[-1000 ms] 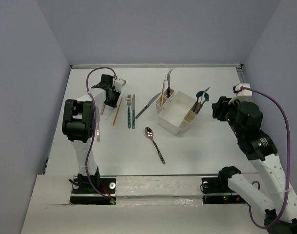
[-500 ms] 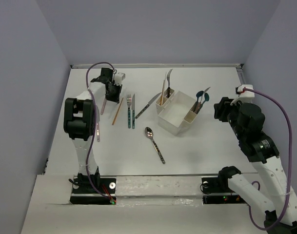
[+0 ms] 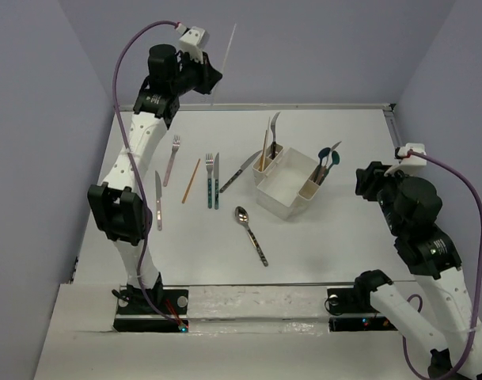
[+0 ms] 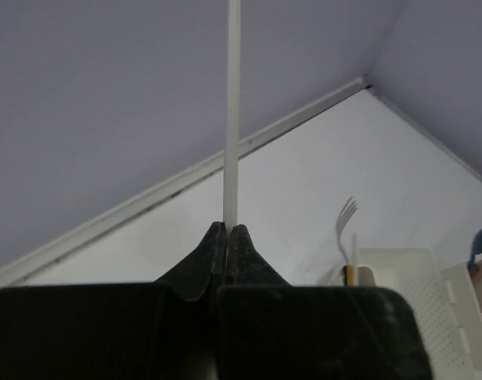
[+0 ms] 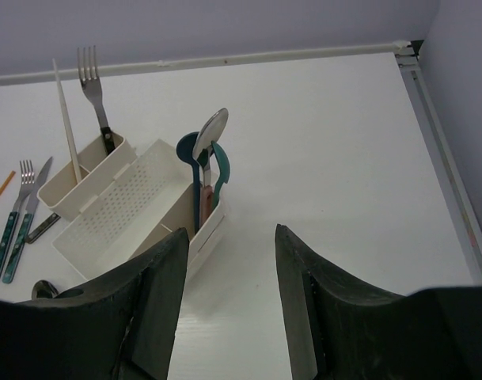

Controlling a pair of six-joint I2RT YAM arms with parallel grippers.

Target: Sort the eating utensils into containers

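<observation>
**Ana:** Lilac walls close round a white table (image 3: 343,253). What lies on it?

**Ben:** From above, the white caddy (image 3: 276,204) sits a little right of centre, on a slant. Toward 9 o'clock from it, loose pieces lie in a row. First comes a dark-handled knife (image 3: 239,172). Then a teal-handled knife (image 3: 217,182) and a teal-handled fork (image 3: 210,180) lie side by side. Past them are an orange chopstick (image 3: 191,180), a pink-handled fork (image 3: 172,161) and, nearest the left edge, a knife with a pinkish handle (image 3: 157,202).

**Ana:** And toward 7 o'clock?

**Ben:** A patterned-handle spoon (image 3: 251,233), its bowl end nearer the caddy but apart from it.

**Ana:** What stands in the caddy?

**Ben:** The end slot at its 10 o'clock holds a fork (image 5: 92,83), tines up, and a pale chopstick (image 5: 66,119). The slot at 2 o'clock holds a cluster of spoons (image 5: 209,131), two teal and one bare metal. The wide middle compartment shows its perforated floor.

**Ana:** The left gripper (image 3: 213,81)?

**Ben:** It is high at 11 o'clock, in front of the far wall and well above the table. Its jaws are pinched together on the white chopstick (image 3: 227,51), near the stick's lower end. On the wrist camera the stick rises straight up from between the closed fingertips.

**Ana:** The right gripper (image 5: 230,236)?

**Ben:** It is at 3 o'clock of the caddy, near it but apart, and facing it. Its jaws are parted, with bare table showing between them.
</observation>
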